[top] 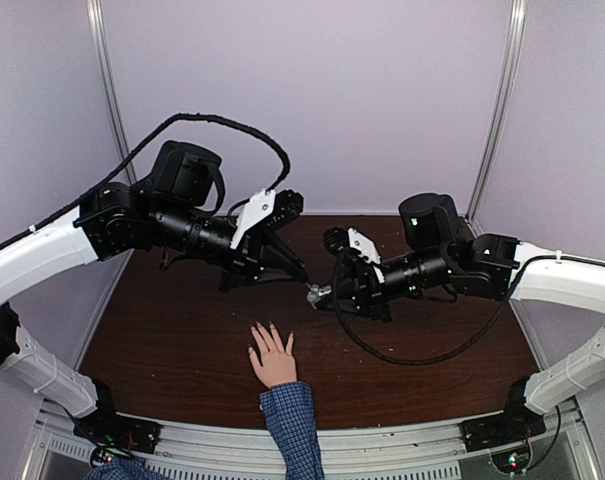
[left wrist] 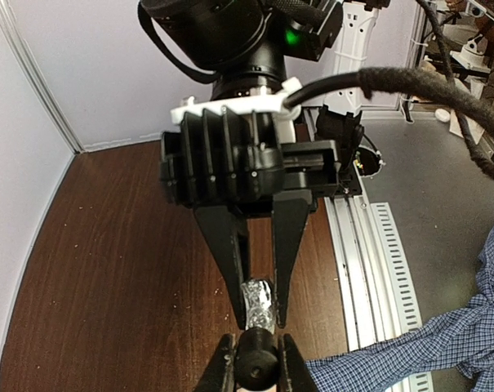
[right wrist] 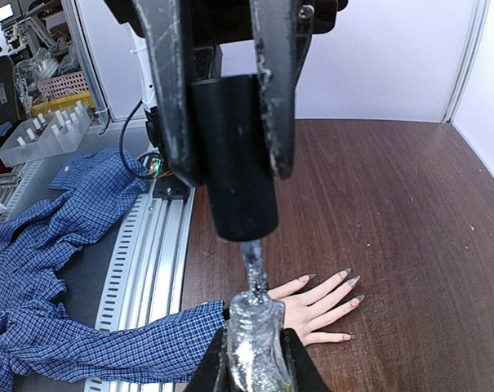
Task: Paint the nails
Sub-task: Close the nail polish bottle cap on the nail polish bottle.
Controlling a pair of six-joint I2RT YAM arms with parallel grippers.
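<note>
**Brush at the bottle, nails waiting toward the near edge**

The left gripper (right wrist: 230, 155) is clamped on the black cap (right wrist: 240, 163) of the polish, jaws pressed to both sides of it. The brush (right wrist: 253, 263) slants down sideways from that cap. The right gripper (right wrist: 255, 371) is closed tight round the glittery polish bottle (right wrist: 253, 339) and holds it tilted, lower and to the right. The brush stem meets the bottle's mouth — whether the bristles sit in the neck or just clear of it cannot be told.

The nails (right wrist: 354, 281) belong to a hand (top: 274, 362) lying palm down on the brown table (top: 172, 340), near the middle of its near edge, with a blue checked cuff (top: 287, 405) at the wrist. The fingers are spread and run lengthwise from the near edge toward the far edge, so the nails sit at their far ends, facing up.

Seen from overhead, the two grippers meet above the table, beyond the fingertips and a little to their right. The nails therefore lie toward the near edge, slightly left of the brush and below it. Both grippers are about equally close to the hand, but the left one carries the brush — so the coming move is likely its own. It would lift out of the bottle, travel toward the near edge and come down, with strokes best drawn along each finger's length.
</note>
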